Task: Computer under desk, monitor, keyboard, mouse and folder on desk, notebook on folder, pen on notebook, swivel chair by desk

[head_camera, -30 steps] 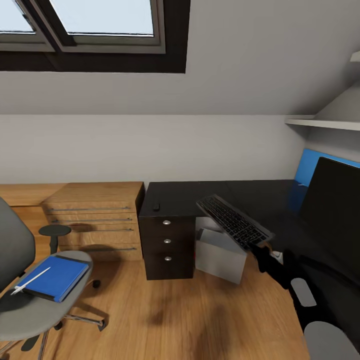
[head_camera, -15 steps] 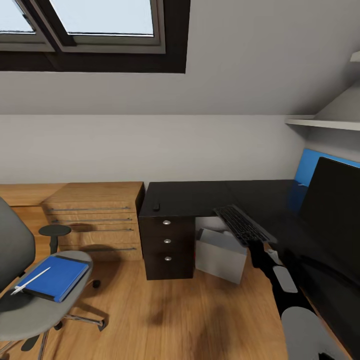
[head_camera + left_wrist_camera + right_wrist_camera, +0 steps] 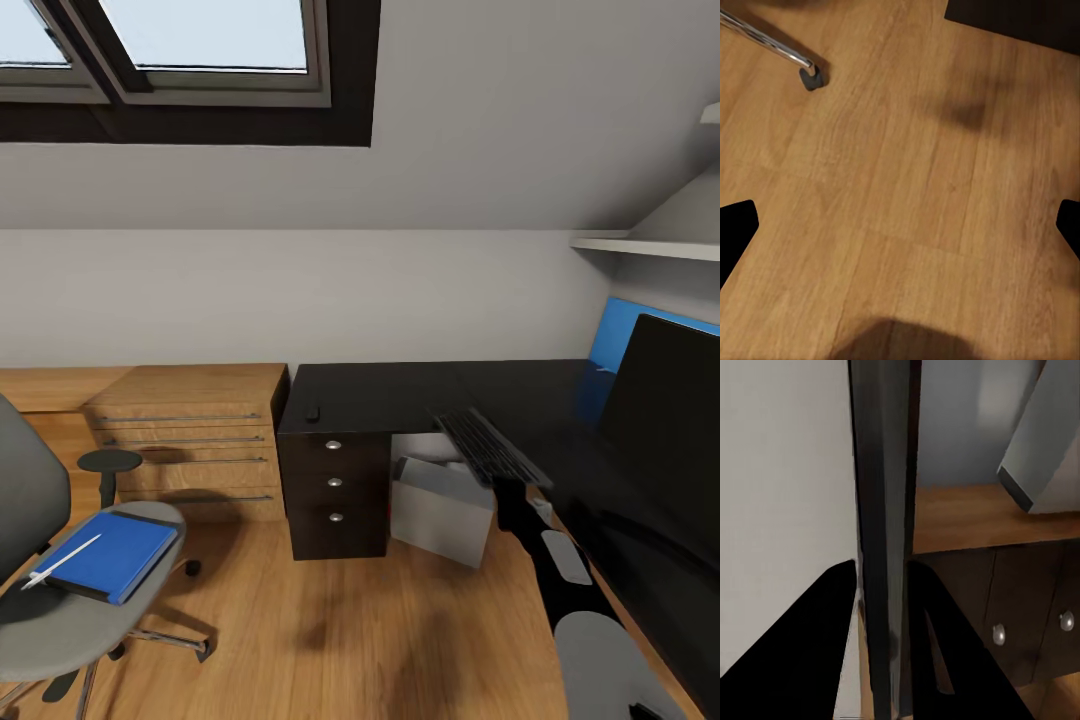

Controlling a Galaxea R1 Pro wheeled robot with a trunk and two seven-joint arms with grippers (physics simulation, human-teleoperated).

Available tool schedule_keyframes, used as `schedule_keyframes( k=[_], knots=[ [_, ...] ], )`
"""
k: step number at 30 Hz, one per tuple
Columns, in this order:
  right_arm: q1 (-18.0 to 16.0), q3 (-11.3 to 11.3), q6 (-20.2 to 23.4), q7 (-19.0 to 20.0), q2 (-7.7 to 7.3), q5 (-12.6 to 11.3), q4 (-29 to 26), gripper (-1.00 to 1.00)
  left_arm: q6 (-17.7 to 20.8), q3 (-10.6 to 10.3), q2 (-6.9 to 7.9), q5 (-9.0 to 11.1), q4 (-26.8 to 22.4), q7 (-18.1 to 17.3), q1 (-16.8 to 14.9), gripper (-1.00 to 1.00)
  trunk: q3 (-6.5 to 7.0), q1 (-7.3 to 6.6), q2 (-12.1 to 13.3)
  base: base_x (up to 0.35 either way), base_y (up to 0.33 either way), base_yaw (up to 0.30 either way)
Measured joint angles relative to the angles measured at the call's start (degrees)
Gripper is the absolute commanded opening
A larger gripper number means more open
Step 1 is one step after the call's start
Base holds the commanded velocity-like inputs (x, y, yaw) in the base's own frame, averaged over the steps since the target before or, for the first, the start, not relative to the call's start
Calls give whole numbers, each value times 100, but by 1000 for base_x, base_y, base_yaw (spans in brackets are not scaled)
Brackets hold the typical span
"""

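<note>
Glossy black desk (image 3: pixel 400 395) under a sloped ceiling. Right gripper (image 3: pixel 505 488) pinches the keyboard (image 3: pixel 488 446) by its near end; long axis runs away from the fingers, low over the desk edge, monitor (image 3: pixel 665 400) rightward (left gripper (image 3: pixel 900 225) gapes, empty, over floor).

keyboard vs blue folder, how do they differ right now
The keyboard is black, long and narrow; the folder is bright blue and broader. The keyboard is gripped at one end by the right hand at the desk edge, tilted; the folder lies flat on the swivel chair seat. A pen rests on the folder; nothing sits on the keyboard. Both are thin, flat rectangles.
</note>
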Motion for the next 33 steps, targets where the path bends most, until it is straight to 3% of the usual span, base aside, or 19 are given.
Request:
schedule_keyframes(
  k=[10, 14, 18, 22, 24, 33],
  knots=[
    [0, 3, 435, 313, -39, 159, 10, -100, 0, 0, -4, 0, -2, 0, -2, 100, 0, 0, 0, 0, 0, 0],
    [0, -3, 448, 337, -50, 169, 6, -100, 0, 0, -4, 0, 0, 0, -1, 100, 0, 0, 0, 0, 0, 0],
    [28, -23, 322, 462, -176, 215, 133, -100, -26, -5, -133, 1, -6, 0, -3, 100, 0, 0, 0, 0, 0, 0],
    [38, -2, 244, 406, -106, 230, 279, -100, -26, -1, -171, 0, -5, 0, -2, 100, -1, 0, 0, 2, 0, 0],
    [60, -18, 305, 355, -142, 240, 350, -100, -26, -1, -175, 2, -6, 0, 0, 100, -1, 0, 0, 56, 0, 0],
    [102, -23, 372, 323, -227, -171, 378, -100, -26, -7, -179, 0, -6, -2, -2, 100, 0, -3, -1, 230, 0, 0]
  ],
)
